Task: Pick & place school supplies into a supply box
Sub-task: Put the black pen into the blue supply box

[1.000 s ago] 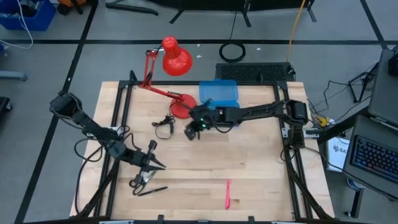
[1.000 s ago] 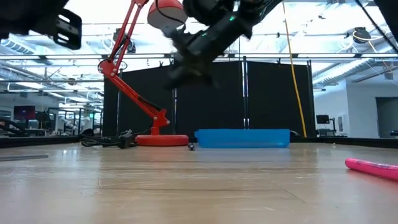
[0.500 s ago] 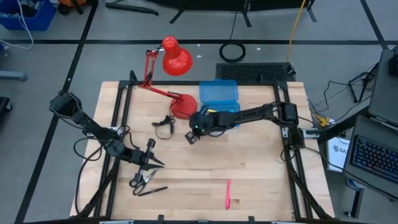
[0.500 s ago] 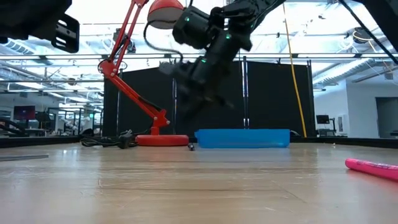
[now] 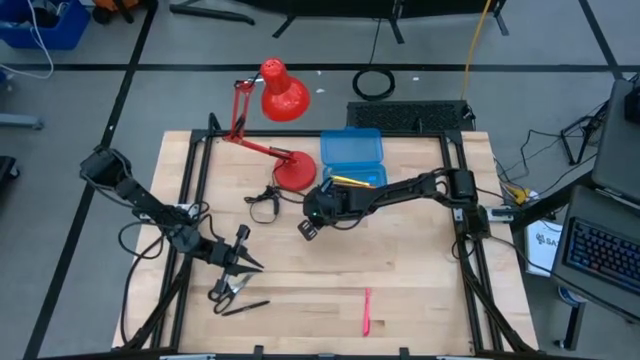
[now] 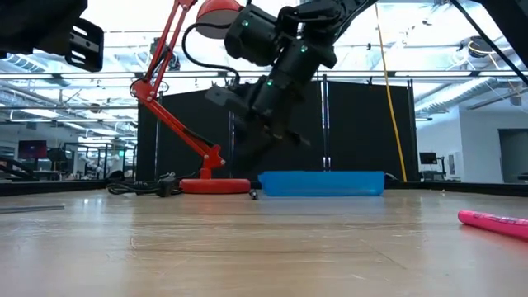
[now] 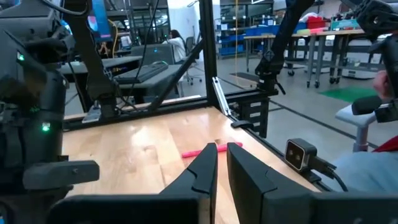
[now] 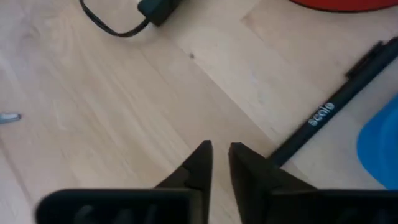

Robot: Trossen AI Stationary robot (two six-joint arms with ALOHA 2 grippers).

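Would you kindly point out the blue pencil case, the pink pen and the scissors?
blue pencil case (image 5: 352, 152): high view, lid centre.
pink pen (image 5: 367, 311): high view, mid-barrel.
scissors (image 5: 226, 290): high view, handles.

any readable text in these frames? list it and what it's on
"scale": white lettering on the black pen lying on the table beside the blue pencil case, right wrist view.
White paper sheet beyond the table's right edge, high view: dark logo, too small to read.
Screens and signs in the room behind: too blurred to read.
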